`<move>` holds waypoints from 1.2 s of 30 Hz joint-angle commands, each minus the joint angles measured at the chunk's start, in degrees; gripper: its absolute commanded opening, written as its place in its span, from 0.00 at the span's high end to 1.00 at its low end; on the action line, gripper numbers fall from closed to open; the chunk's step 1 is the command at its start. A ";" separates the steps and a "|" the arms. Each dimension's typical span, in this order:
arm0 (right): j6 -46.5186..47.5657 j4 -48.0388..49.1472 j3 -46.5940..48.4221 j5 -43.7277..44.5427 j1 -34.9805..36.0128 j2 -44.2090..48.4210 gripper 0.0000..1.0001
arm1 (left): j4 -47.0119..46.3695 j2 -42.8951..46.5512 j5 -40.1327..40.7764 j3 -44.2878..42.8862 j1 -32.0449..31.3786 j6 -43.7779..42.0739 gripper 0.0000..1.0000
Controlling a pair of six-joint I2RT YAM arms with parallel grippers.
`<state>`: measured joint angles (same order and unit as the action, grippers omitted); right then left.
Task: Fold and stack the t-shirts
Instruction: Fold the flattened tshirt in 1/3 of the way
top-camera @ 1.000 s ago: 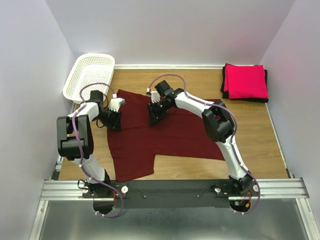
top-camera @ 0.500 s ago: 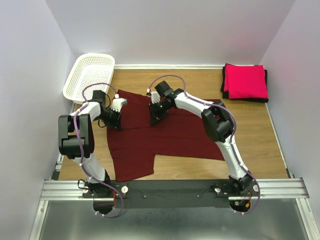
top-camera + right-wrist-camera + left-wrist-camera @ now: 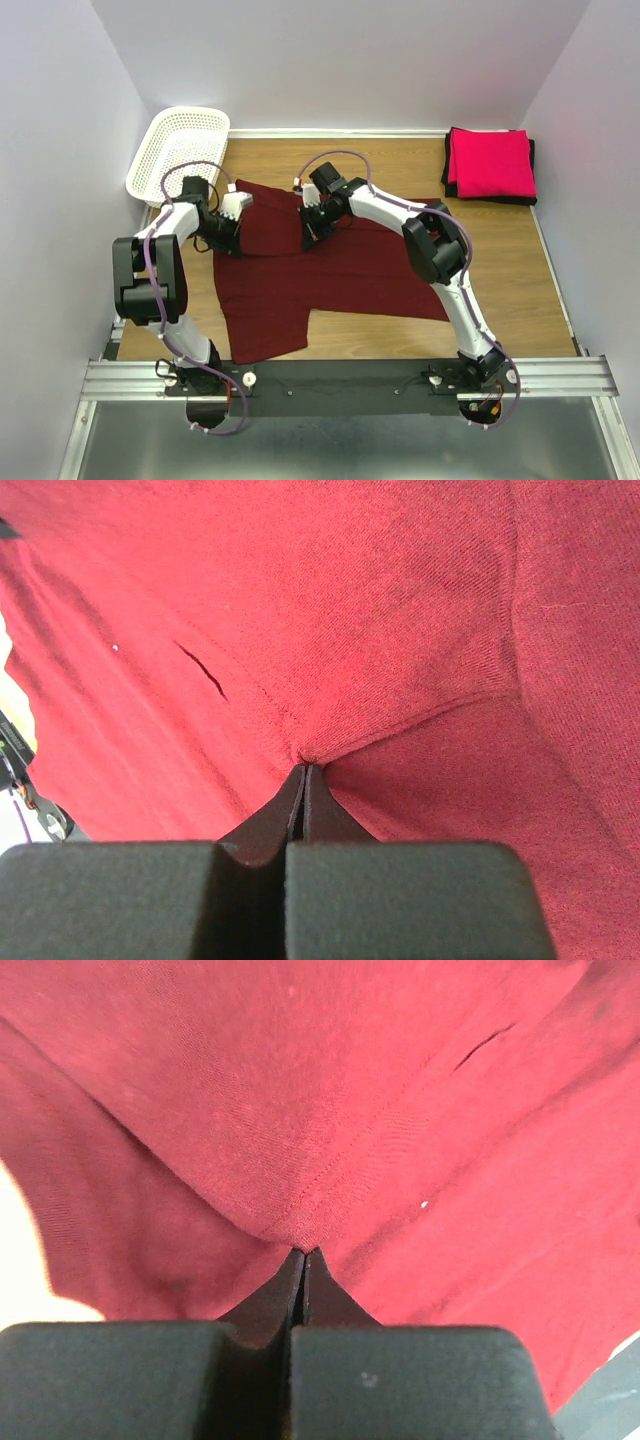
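1. Cloth fills the middle of the top view. The maroon t-shirt [image 3: 340,275] lies spread, mostly flat, on the wooden table [image 3: 400,165], and its lower left part reaches toward the near edge.
2. In the same view the left gripper [image 3: 228,232] is down on the shirt's upper left edge. It is near the white mesh basket [image 3: 180,150], which stands in the far left corner. The right gripper [image 3: 312,232] is down on the upper middle of the shirt, close to its far edge. A stretch of maroon cloth lies between the two grippers.
3. In the far right corner the pink-red t-shirt [image 3: 488,162] lies folded into a neat square on top of the black t-shirt [image 3: 449,182]. The black one shows only as a dark border along the left and near sides. This pile is well apart from the maroon shirt.
4. In the left wrist view, the left gripper [image 3: 303,1255] has its jaws pressed together with a small pinch of maroon cloth clamped at the tips. The fabric gathers into soft folds that converge on that pinch. A stitched seam [image 3: 330,1175] runs diagonally down into it. A bright pale patch shows past the cloth at the left border.
5. In the right wrist view, the right gripper [image 3: 304,770] is likewise clenched, its jaws meeting on a tuck of the maroon shirt. A hemmed edge [image 3: 440,705] curves from the right side of the picture down to the tips. A short dark crease [image 3: 205,670] marks the cloth to the upper left of them.
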<state>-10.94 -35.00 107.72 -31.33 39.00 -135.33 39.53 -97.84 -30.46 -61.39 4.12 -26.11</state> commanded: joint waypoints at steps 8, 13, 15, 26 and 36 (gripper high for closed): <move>-0.05 -0.24 -0.85 -0.05 0.37 3.40 0.99 | 7.22 5.03 0.05 -4.79 -0.16 -4.47 1.00; -0.05 -0.42 -1.02 -0.40 0.37 4.28 1.00 | 9.95 6.43 0.48 -4.18 -0.43 -7.11 1.00; -0.05 -0.50 -1.11 -0.66 0.37 4.63 0.99 | 10.57 7.40 0.75 -3.83 -0.78 -7.90 1.00; 0.57 -1.47 -2.95 -1.19 0.37 5.95 0.99 | 13.82 9.51 1.28 -2.95 -1.57 -10.28 1.00; 1.71 -2.00 -4.10 -0.22 0.37 6.39 1.00 | 15.31 9.34 0.93 -1.46 -3.50 -11.77 1.00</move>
<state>-10.41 -35.70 104.62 -31.42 39.03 -131.57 52.75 -89.93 -30.33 -63.66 1.50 -36.38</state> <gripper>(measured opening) 0.006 0.007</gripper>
